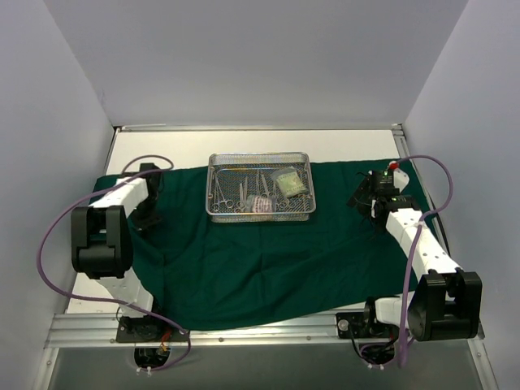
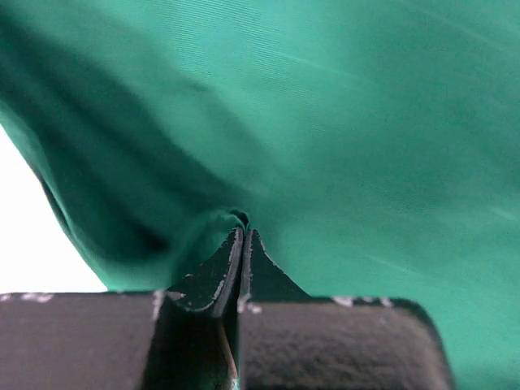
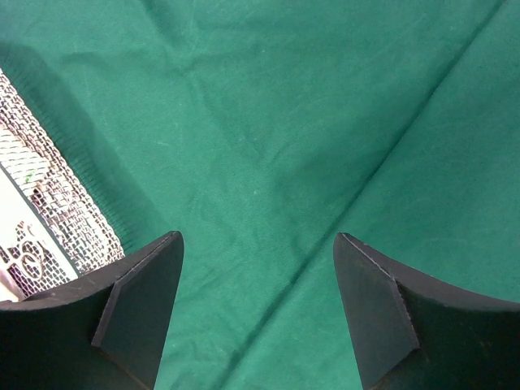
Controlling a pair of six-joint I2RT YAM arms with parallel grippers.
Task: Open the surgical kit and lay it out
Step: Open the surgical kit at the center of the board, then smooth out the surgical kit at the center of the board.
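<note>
Your left pincer point(image 2: 242, 237) is clamped together on a small ridge of the dark green cloth wrap point(image 1: 268, 268). The left wrist view shows the fabric puckered up right at the tips. From above, that grip sits at about 9 o'clock of the cloth, near its left border. This is probably the place to pull from if you want to drag that side flat, since the cloth bunches into shadowed folds around the arm there.

Your right pincer point(image 3: 258, 237) stands apart with nothing between the fingers, hanging over bare cloth. It is at about 3 o'clock of the wire-mesh tray point(image 1: 260, 217), and its own camera catches a corner of the mesh at 8 o'clock. Kept wide and clear of the tray, it looks ready either to pin the right side or to reach in.

The wrap is already open and covers most of the tabletop point(image 1: 162, 146), with its near edge hanging towards the arm bases. The tray rests on it at 12 o'clock of the cloth's middle, so everything lifted out can land on green. The steel instruments point(image 1: 244, 191) lie inside it in a loose pile. A clear packet point(image 1: 291, 184) sits towards the tray's 2 o'clock corner, and a second one point(image 1: 260, 203) lies among the handles. I judge the unwrapping nearly done and the laying out not yet started.
</note>
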